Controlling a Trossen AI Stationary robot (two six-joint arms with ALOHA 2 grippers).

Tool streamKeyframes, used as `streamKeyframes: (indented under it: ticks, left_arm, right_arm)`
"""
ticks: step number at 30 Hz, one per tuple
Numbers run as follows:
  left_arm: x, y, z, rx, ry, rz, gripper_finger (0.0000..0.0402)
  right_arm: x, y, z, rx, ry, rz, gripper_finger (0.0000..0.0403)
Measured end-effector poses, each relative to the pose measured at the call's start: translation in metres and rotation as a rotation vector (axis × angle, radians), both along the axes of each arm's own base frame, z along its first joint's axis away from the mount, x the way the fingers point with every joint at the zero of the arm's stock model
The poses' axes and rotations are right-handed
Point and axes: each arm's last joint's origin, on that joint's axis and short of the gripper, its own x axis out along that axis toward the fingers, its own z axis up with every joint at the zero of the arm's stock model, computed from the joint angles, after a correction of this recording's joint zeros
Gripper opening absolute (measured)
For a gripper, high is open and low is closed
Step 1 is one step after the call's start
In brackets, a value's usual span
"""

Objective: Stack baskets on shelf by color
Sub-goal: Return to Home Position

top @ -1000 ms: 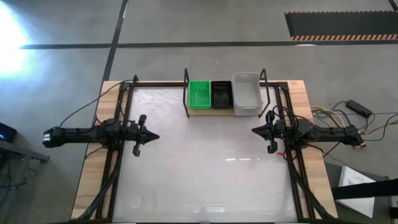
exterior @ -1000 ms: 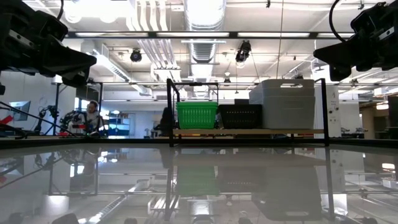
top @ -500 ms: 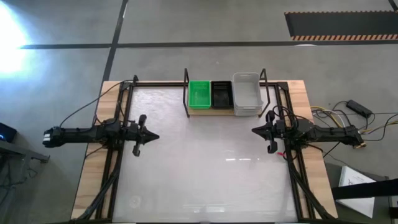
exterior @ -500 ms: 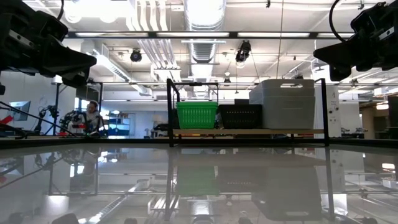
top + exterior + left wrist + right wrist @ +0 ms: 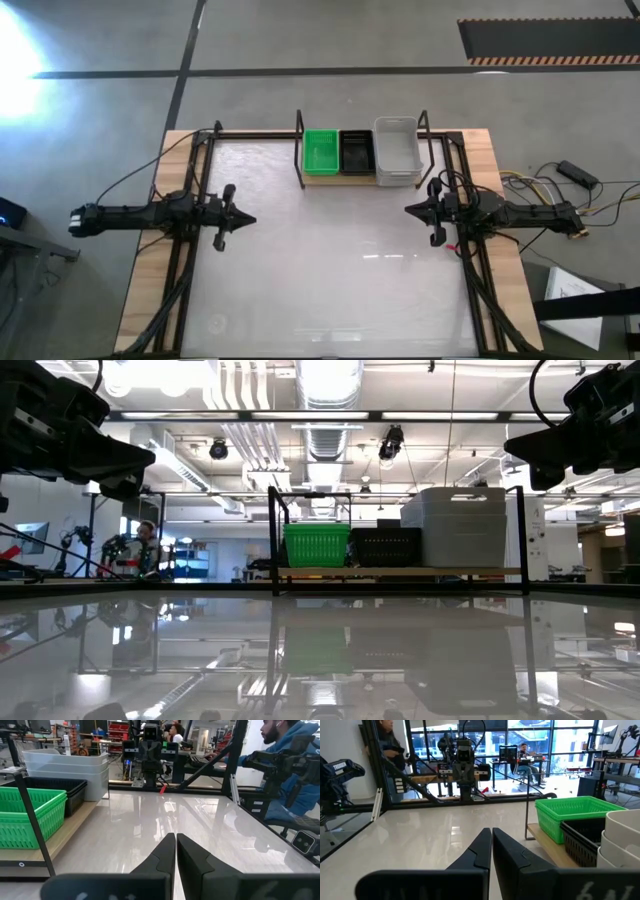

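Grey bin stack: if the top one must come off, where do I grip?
Probably the top grey bin's front rim, from above with the right gripper: it is open-topped, with the black bin on one side and a shelf post on the other.

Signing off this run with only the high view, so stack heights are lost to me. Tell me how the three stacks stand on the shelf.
Observer: From the low view, the white stack stands tallest on the shelf. The green stack and black stack reach about equal height beside it.
Operator: Now report the left end effector.
Observer: Its wrist view shows the left end effector shut, holding nothing.
Operator: And the right one.
Observer: In its own wrist view, the right end effector is shut and empty too.
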Motion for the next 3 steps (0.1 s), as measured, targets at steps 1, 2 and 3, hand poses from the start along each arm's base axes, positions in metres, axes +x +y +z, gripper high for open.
streamKeyframes:
  ticks: [1, 2, 3]
  left_arm:
    - [0.0, 0.0, 0.0, 0.0, 0.0, 0.0, 0.0]
    - [0.0, 0.0, 0.0, 0.0, 0.0, 0.0, 0.0]
    - [0.0, 0.0, 0.0, 0.0, 0.0, 0.0, 0.0]
  right_arm:
    - [0.0, 0.0, 0.0, 0.0, 0.0, 0.0, 0.0009]
    - [0.0, 0.0, 0.0, 0.0, 0.0, 0.0, 0.0009]
    - [0.0, 0.0, 0.0, 0.0, 0.0, 0.0, 0.0009]
